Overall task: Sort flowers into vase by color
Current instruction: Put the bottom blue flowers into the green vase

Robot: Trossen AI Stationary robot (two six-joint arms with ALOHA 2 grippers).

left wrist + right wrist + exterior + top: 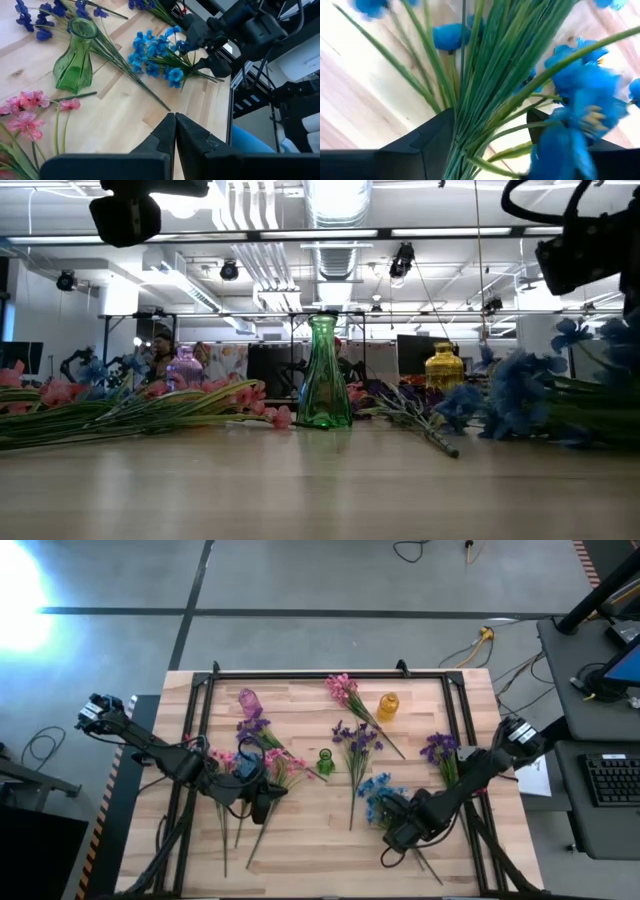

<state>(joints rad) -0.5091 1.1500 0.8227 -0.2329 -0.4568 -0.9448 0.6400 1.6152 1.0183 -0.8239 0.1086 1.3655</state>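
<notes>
Right gripper (400, 832) down over blue flowers (378, 792) near counter's (300, 870) front-right; fingers set wide, straddling bunched green stems, not clamped yet. Close low on stems, w/ all strands gathered between fingers, then lift straight. Left gripper (175, 131) pinched shut, empty, by pink flowers (232, 760). Green vase (325, 761) mid-counter, purple flower's stems between. Purple sprigs (357, 740) close by; frame rail near right edge, so swing inward.

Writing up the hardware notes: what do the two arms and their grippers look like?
Both arms are dark, nearly black, jointed links with black cables running alongside. The left gripper has two matte black, wedge-shaped fingers tapering to points. The right gripper has the same flat black, angular fingers. White labels are visible near the arms' bases.
</notes>
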